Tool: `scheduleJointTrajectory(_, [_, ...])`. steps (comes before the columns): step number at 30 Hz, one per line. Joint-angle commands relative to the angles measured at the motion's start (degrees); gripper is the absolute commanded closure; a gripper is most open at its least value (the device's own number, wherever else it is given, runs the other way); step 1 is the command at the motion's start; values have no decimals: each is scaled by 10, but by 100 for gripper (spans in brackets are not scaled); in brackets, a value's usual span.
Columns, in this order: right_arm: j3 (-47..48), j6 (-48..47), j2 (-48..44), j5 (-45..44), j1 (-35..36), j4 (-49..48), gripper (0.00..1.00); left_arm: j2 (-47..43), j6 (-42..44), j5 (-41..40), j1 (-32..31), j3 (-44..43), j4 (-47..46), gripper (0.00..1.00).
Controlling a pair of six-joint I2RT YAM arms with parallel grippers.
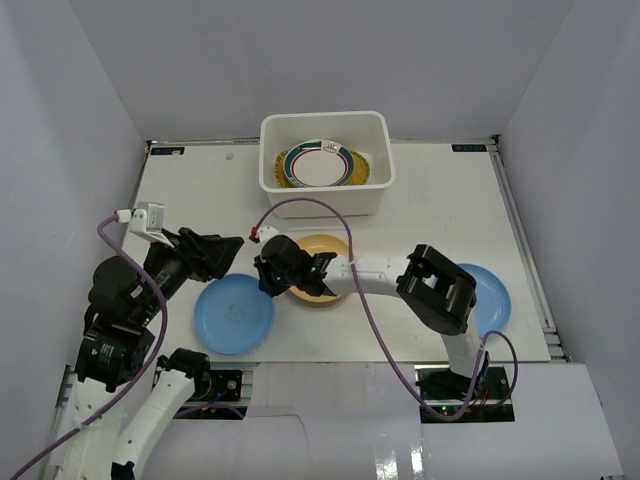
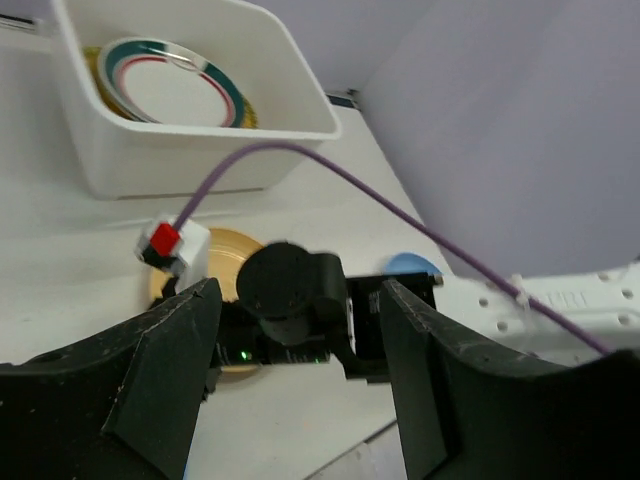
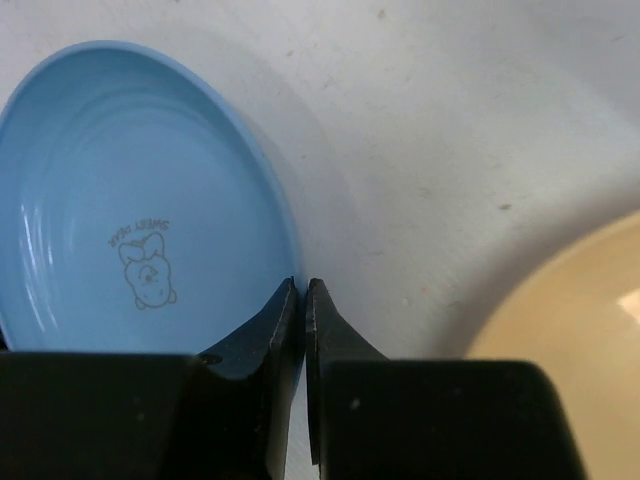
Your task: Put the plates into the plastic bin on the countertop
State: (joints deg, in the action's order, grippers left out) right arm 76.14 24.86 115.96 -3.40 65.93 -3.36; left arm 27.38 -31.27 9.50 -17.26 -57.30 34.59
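Observation:
The white plastic bin (image 1: 323,199) stands at the back of the countertop (image 1: 440,210). In it a white green-rimmed plate (image 1: 318,163) lies on a yellow woven-pattern plate (image 1: 371,170). One blue plate (image 1: 232,314) lies near left, a yellow-orange plate (image 1: 322,250) in the middle, and another blue plate (image 1: 490,297) at the right. My right gripper (image 1: 268,278) is shut, with its tips (image 3: 303,285) at the right rim of the left blue plate (image 3: 110,200). My left gripper (image 1: 232,250) is open and empty, just left of the right gripper. The sunburst plate is partly in view under the white plate.
The right arm's elbow (image 1: 436,288) lies across the right blue plate. A purple cable (image 1: 330,205) loops from the right wrist over the bin's front. Silver-gray rails (image 1: 522,240) edge the countertop. In the left wrist view the bin (image 2: 200,150) is far left.

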Motion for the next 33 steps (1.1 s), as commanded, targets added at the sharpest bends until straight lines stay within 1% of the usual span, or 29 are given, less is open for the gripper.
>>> scheduleJointTrajectory(1, [14,-24,-112,-64,-46,-16,92,27,-19,149,-1,20,-47,26])
scheduleJointTrajectory(2, [12,-28,-128,-64,-79,-17,92,28,-40,175,-1,29,-64,26])
scheduleJointTrajectory(3, [11,-29,-143,-59,-97,-17,92,27,-51,208,-1,51,-81,27])
scheduleJointTrajectory(4, [12,-29,-173,-50,-134,-17,92,23,-71,215,-1,61,-111,27])
scheduleJointTrajectory(5, [15,-31,-186,-35,-153,-17,92,23,-81,221,-1,71,-123,27])
scheduleJointTrajectory(7, [25,-37,-227,-31,-186,-14,92,29,-100,243,-1,100,-158,28])
scheduleJointTrajectory(8, [30,-40,-237,-33,-220,-12,92,43,-117,252,-1,108,-168,28])
scheduleJointTrajectory(9, [44,-48,-246,-36,-235,-3,92,50,-123,265,-1,117,-187,28])
scheduleJointTrajectory(10, [53,-52,-259,-39,-269,0,92,58,-128,268,-1,135,-196,28])
scheduleJointTrajectory(12, [74,-58,-258,-39,-303,8,92,80,-130,261,-9,148,-204,28])
scheduleJointTrajectory(13, [100,-64,-246,-39,-332,19,92,90,-129,244,-17,154,-213,28])
scheduleJointTrajectory(14, [113,-68,-237,-42,-345,25,92,102,-128,233,-26,161,-216,28])
scheduleJointTrajectory(15, [125,-72,-225,-47,-355,29,92,132,-125,222,-57,163,-220,28])
scheduleJointTrajectory(16, [137,-78,-201,-49,-374,32,92,149,-122,182,-82,163,-232,28])
scheduleJointTrajectory(17, [159,-77,-189,-39,-383,33,92,169,-119,150,-148,159,-237,27])
scheduleJointTrajectory(18, [172,-76,-173,-32,-392,51,92,216,-109,113,-183,155,-243,27])
scheduleJointTrajectory(19, [196,-75,-142,-25,-403,64,92,245,-104,41,-221,147,-246,26])
scheduleJointTrajectory(20, [206,-78,-129,-24,-408,71,92,274,-100,9,-285,128,-248,26])
scheduleJointTrajectory(21, [217,-82,-114,-25,-411,77,92,338,-100,-18,-307,118,-254,26])
scheduleJointTrajectory(23, [237,-89,-80,-23,-419,89,92,397,-100,-53,-349,92,-275,25])
scheduleJointTrajectory(24, [241,-90,-60,-19,-422,92,92,426,-102,-61,-357,85,-295,25])
scheduleJointTrajectory(25, [246,-91,-51,-14,-425,94,92,475,-106,-69,-365,78,-304,25])
scheduleJointTrajectory(27, [259,-103,-30,-16,-425,108,92,520,-107,-86,-382,58,-330,25])
scheduleJointTrajectory(28, [260,-104,-27,-14,-426,110,92,559,-114,-86,-386,51,-338,25])
scheduleJointTrajectory(29, [258,-107,-26,-8,-426,110,91,578,-114,-86,-396,44,-341,25])
scheduleJointTrajectory(30, [256,-108,-24,-4,-426,111,88,594,-115,-86,-400,29,-368,25])
scheduleJointTrajectory(31, [256,-108,-26,9,-428,111,79,626,-117,-86,-406,21,-375,25])
scheduleJointTrajectory(33, [261,-104,-40,26,-434,117,64,655,-122,-86,-417,-3,-391,25])
